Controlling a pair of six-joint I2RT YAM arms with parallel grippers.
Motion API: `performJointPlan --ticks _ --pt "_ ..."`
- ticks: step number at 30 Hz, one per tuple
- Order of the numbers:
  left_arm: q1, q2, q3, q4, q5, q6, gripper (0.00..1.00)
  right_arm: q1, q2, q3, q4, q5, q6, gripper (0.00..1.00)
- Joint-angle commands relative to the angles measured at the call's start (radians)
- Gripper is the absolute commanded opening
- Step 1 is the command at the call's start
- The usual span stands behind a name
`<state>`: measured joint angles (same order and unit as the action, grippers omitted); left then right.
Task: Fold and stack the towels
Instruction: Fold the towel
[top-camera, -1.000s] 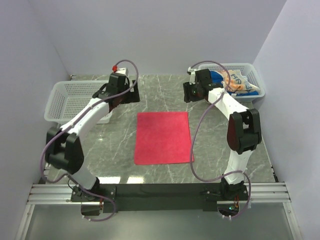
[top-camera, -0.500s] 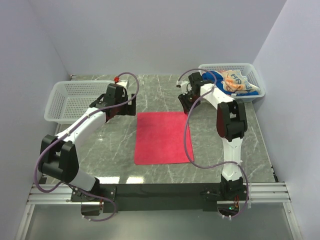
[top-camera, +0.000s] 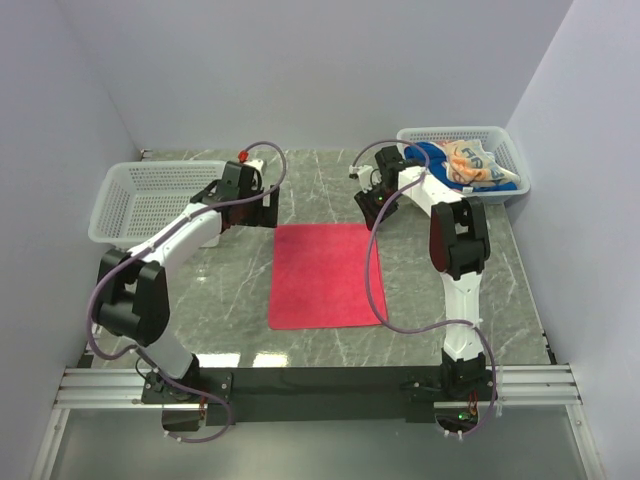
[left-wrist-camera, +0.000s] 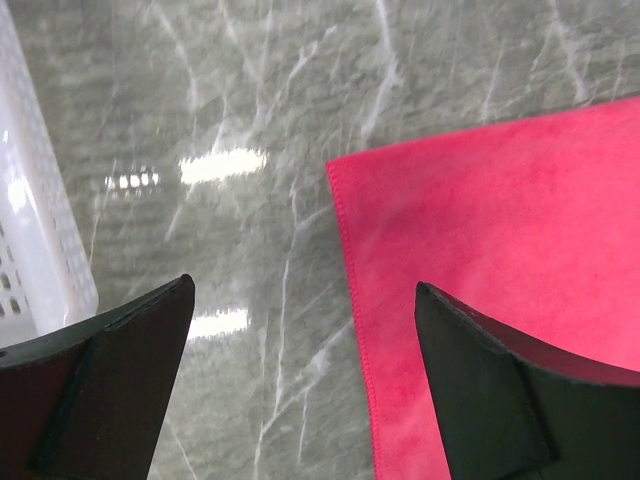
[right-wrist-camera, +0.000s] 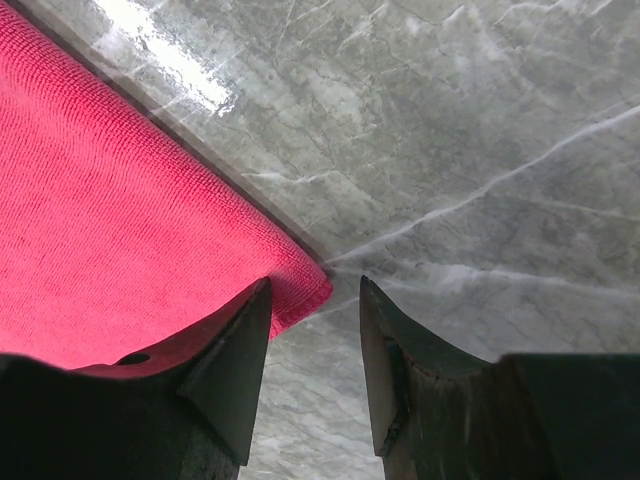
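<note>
A pink-red towel (top-camera: 325, 275) lies spread flat in the middle of the marble table. My left gripper (top-camera: 268, 214) hovers at its far left corner, jaws wide open. In the left wrist view the towel (left-wrist-camera: 500, 220) edge runs between the two fingers, and the left gripper (left-wrist-camera: 302, 285) holds nothing. My right gripper (top-camera: 372, 207) is at the far right corner. In the right wrist view the towel (right-wrist-camera: 120, 200) corner pokes into the narrow gap of the right gripper (right-wrist-camera: 315, 282), which is still open. A deep blue towel (top-camera: 435, 155) and a printed orange towel (top-camera: 475, 165) sit in the right basket.
A white mesh basket (top-camera: 110, 215) stands at the left, its wall close to my left fingers (left-wrist-camera: 30, 230). A second white basket (top-camera: 450, 131) at the back right holds the other towels. Grey walls close in both sides.
The right arm moved down to the towel's far right corner, and its jaws narrowed. The left gripper moved down toward the far left corner.
</note>
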<state>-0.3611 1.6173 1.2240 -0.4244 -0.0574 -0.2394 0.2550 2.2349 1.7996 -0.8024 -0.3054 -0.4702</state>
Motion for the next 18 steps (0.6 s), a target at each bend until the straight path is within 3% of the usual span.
performJointPlan --ticks 1,18 --pt "0.001 0.026 0.066 0.033 0.047 0.046 0.97 0.007 0.022 0.038 -0.015 -0.02 -0.022 0.47" --pt "0.002 0.364 0.304 -0.008 0.1 0.215 0.92 0.015 0.051 0.087 -0.084 -0.024 -0.058 0.33"
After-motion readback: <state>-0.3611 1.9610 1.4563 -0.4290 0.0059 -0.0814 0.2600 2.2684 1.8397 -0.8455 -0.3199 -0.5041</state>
